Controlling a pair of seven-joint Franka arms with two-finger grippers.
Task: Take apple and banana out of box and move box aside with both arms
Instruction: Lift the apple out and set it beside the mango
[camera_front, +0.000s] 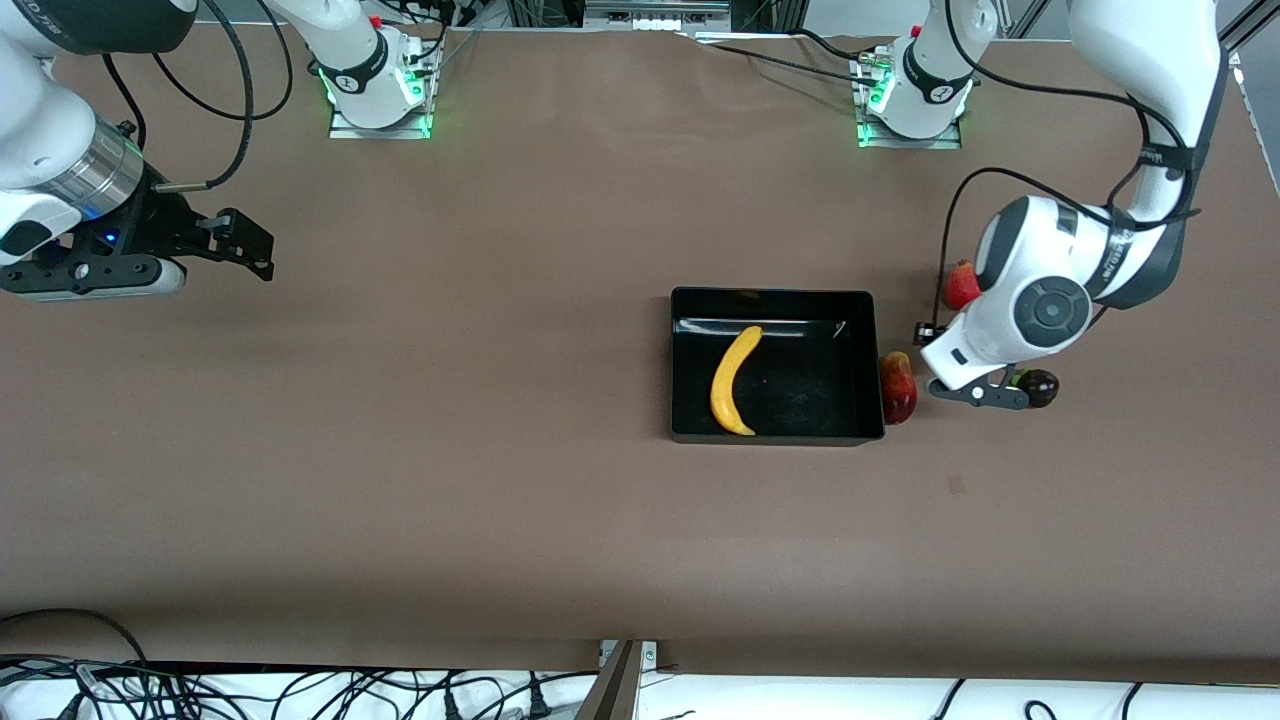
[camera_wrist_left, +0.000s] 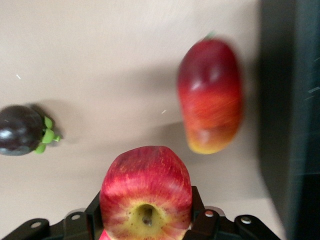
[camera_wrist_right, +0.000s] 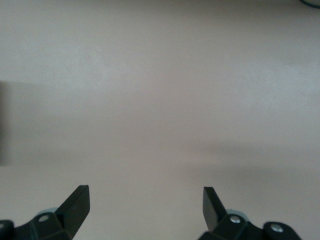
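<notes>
Now | left gripper (camera_wrist_left: 146, 227) clamped on apple (camera_wrist_left: 146, 195), carried out beside box (camera_front: 775, 365) toward left arm's end, likely for set-down | banana (camera_front: 734, 380) lies in box | right gripper (camera_wrist_right: 146, 205) wide open, empty, waiting well apart from box
</notes>
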